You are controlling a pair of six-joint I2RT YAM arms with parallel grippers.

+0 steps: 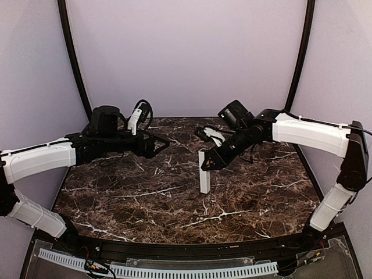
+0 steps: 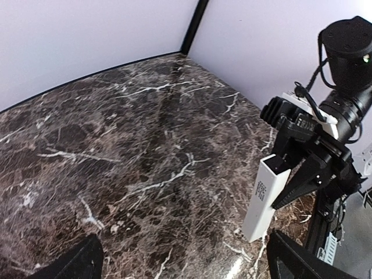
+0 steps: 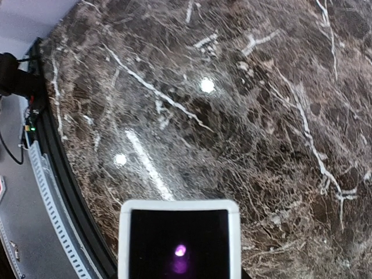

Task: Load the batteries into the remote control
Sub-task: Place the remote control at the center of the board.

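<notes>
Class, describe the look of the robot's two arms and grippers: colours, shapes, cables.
The left arm and right arm each have white box-like shell segments linked by black joints. The left gripper and right gripper are black, with tapering wedge-shaped fingers. Thin black cables loop near the wrists.

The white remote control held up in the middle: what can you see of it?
The remote control is a slim white bar, seemingly plastic, held nearly upright above the middle of the marble table. A small printed label shows on one face. The jaws of the right arm clamp its upper part. Its top end is closed: a white rim around a glossy dark window with a purple glint. Whether its foot touches the table is unclear.
</notes>
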